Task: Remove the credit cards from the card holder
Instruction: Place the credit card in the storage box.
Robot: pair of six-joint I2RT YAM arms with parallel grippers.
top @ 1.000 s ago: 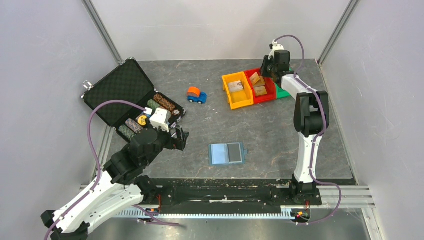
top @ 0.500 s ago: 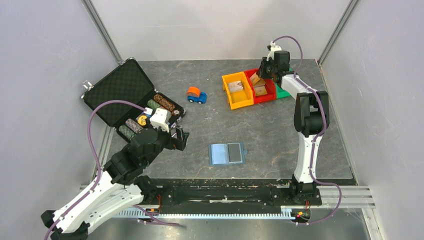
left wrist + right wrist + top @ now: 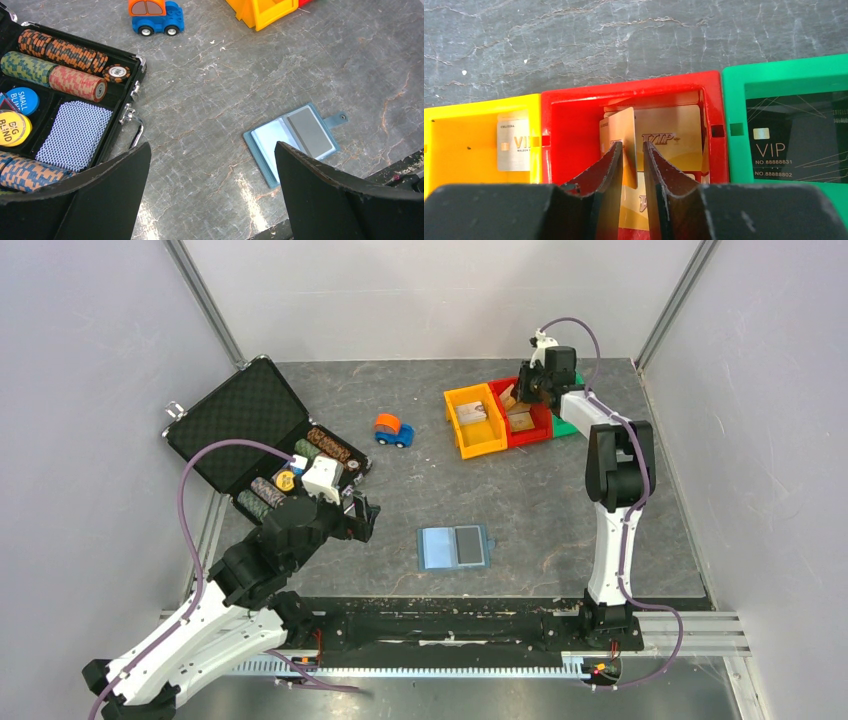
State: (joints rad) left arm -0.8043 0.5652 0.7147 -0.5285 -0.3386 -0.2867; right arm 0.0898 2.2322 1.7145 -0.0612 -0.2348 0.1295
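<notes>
The light-blue card holder (image 3: 455,547) lies open near the table's front, with a grey card (image 3: 468,544) in its right half; it also shows in the left wrist view (image 3: 292,140). My left gripper (image 3: 362,515) is open and empty, left of the holder. My right gripper (image 3: 527,390) is over the red bin (image 3: 624,87), closing on a gold card (image 3: 626,132) that stands on edge. More gold cards (image 3: 674,135) lie in the red bin. A silver card (image 3: 514,142) lies in the yellow bin (image 3: 474,102), and a black card (image 3: 794,140) in the green bin (image 3: 774,70).
An open black case (image 3: 240,420) with poker chips (image 3: 60,50) and a card deck stands at the left. A blue-and-orange toy car (image 3: 393,429) sits mid-table. The three bins are at the back right.
My right gripper has moved a little down toward the gold card in the red bin. The left arm has barely moved.
</notes>
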